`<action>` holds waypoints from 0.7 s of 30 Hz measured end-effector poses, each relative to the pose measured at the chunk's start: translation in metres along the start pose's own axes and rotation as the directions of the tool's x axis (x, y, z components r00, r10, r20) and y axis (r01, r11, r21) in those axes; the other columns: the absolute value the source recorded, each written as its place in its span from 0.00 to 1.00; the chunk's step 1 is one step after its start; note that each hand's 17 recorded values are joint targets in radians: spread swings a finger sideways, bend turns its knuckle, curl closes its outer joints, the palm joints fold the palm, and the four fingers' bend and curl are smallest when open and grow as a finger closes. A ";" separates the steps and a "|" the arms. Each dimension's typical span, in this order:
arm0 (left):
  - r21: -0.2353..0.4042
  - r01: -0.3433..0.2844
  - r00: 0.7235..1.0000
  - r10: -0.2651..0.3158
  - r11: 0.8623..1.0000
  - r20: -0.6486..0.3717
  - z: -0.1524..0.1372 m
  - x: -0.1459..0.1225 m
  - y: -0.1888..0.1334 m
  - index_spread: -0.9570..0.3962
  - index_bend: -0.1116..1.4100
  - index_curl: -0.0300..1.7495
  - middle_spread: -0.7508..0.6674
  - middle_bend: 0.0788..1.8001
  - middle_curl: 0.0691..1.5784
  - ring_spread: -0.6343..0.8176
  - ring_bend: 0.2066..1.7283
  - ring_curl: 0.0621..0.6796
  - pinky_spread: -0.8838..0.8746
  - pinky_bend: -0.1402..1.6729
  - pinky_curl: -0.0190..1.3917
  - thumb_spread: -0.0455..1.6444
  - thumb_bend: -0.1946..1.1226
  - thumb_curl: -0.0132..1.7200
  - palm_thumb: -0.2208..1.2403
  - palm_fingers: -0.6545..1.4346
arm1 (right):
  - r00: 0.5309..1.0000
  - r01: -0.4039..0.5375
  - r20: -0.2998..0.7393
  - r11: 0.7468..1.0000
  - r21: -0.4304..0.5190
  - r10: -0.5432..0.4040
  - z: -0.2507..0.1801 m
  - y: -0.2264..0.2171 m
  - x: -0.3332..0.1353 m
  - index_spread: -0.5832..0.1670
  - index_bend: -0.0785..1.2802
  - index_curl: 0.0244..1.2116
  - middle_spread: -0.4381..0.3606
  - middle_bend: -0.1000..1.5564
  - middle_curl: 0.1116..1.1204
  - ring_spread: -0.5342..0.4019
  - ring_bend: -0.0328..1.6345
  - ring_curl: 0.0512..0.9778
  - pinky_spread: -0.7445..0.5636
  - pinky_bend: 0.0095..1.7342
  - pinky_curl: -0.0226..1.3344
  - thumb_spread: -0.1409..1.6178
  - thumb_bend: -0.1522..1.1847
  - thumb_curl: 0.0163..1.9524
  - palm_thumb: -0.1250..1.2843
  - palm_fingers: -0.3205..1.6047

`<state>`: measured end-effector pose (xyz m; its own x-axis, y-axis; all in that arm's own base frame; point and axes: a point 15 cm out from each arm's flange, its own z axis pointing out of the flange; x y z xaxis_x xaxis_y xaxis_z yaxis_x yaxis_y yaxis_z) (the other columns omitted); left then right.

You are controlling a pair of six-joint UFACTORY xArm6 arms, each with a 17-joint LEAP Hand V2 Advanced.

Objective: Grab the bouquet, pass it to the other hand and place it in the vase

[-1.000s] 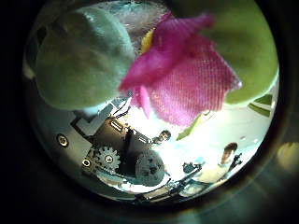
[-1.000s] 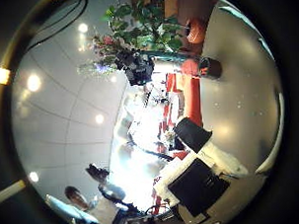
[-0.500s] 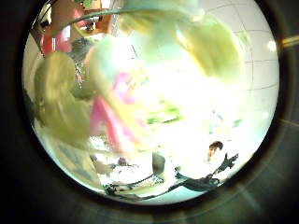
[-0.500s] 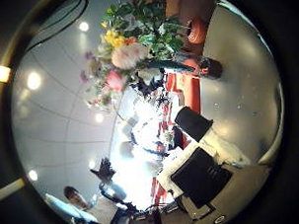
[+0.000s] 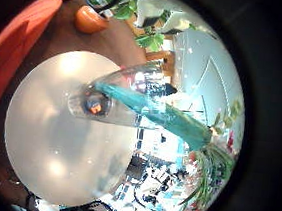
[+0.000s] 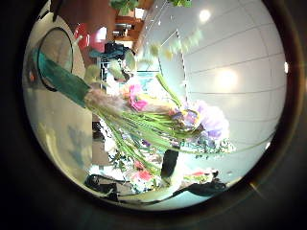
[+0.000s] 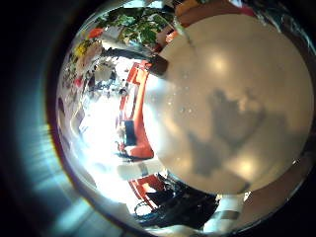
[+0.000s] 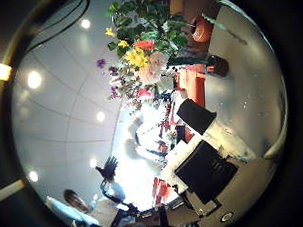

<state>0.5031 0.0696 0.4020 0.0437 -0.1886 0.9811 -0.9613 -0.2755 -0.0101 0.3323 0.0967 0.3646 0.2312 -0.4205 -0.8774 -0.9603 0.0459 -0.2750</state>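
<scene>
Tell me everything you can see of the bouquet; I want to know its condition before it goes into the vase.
The bouquet is a bunch of mixed flowers, pink, purple, yellow and white, with green leaves and long green stems gathered in a teal sleeve. The sleeve end sits in a clear glass vase over the round pale table. Whether a hand holds it cannot be seen.

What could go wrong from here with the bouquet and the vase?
1. The bouquet leans steeply out of the vase rather than standing straight. Its flower heads hang well beyond the rim, so their weight might tip the vase over on the table.
2. The pictures do not show how deep the wrapped stems sit. If they are only shallowly in, the bouquet may slide back out once released.
</scene>
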 end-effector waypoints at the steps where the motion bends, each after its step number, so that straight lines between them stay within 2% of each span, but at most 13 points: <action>1: -0.008 0.015 0.999 -0.014 1.000 0.030 -0.001 -0.003 0.001 0.89 0.18 0.24 0.97 0.03 0.14 0.90 0.16 0.14 0.86 0.17 0.29 0.58 0.13 0.22 0.29 0.23 | 1.000 0.006 0.001 1.000 -0.002 -0.006 0.001 0.000 -0.001 0.31 0.23 0.31 0.46 0.17 0.21 0.64 0.33 0.15 0.92 0.30 0.16 0.67 0.10 0.25 0.59 0.36; 4: -0.024 0.063 0.984 -0.058 0.998 0.167 -0.008 -0.009 0.002 0.90 0.18 0.22 0.97 0.03 0.11 0.91 0.15 0.14 0.86 0.17 0.26 0.59 0.13 0.22 0.31 0.23 | 1.000 0.023 0.004 1.000 -0.005 -0.022 0.001 0.001 -0.001 0.31 0.23 0.31 0.47 0.17 0.21 0.64 0.33 0.15 0.92 0.30 0.16 0.66 0.10 0.25 0.59 0.36; 7: -0.003 0.085 0.961 -0.081 0.996 0.263 -0.013 0.003 0.003 0.91 0.18 0.22 0.97 0.04 0.10 0.92 0.14 0.13 0.86 0.17 0.25 0.60 0.14 0.21 0.34 0.24 | 0.999 0.036 0.005 0.999 -0.008 -0.036 0.002 0.002 -0.002 0.31 0.22 0.32 0.48 0.18 0.21 0.62 0.32 0.15 0.92 0.29 0.15 0.66 0.10 0.25 0.60 0.37; 10: 0.009 0.056 0.953 -0.056 0.998 0.299 -0.017 0.018 0.011 0.91 0.18 0.21 0.97 0.04 0.08 0.93 0.13 0.14 0.86 0.17 0.23 0.62 0.14 0.21 0.38 0.24 | 0.999 0.047 0.015 0.999 -0.026 -0.047 0.002 0.007 -0.005 0.31 0.22 0.32 0.49 0.18 0.21 0.62 0.32 0.15 0.92 0.29 0.15 0.66 0.10 0.26 0.60 0.37; 15: 0.024 0.059 0.926 -0.064 0.998 0.373 -0.020 0.016 0.039 0.90 0.18 0.20 0.97 0.04 0.07 0.93 0.12 0.15 0.86 0.18 0.22 0.64 0.14 0.22 0.43 0.24 | 0.998 0.061 -0.027 0.998 -0.020 -0.062 -0.014 0.012 0.006 0.30 0.21 0.32 0.51 0.17 0.21 0.61 0.32 0.15 0.92 0.28 0.14 0.66 0.10 0.26 0.61 0.38; 21: 0.091 0.016 0.926 -0.049 0.996 0.373 -0.024 0.030 0.047 0.89 0.17 0.18 0.97 0.04 0.06 0.93 0.12 0.16 0.86 0.18 0.21 0.64 0.13 0.22 0.44 0.25 | 0.992 0.086 -0.087 0.996 -0.026 -0.088 -0.025 0.020 0.008 0.30 0.20 0.32 0.52 0.18 0.21 0.62 0.31 0.15 0.92 0.28 0.14 0.65 0.10 0.26 0.62 0.38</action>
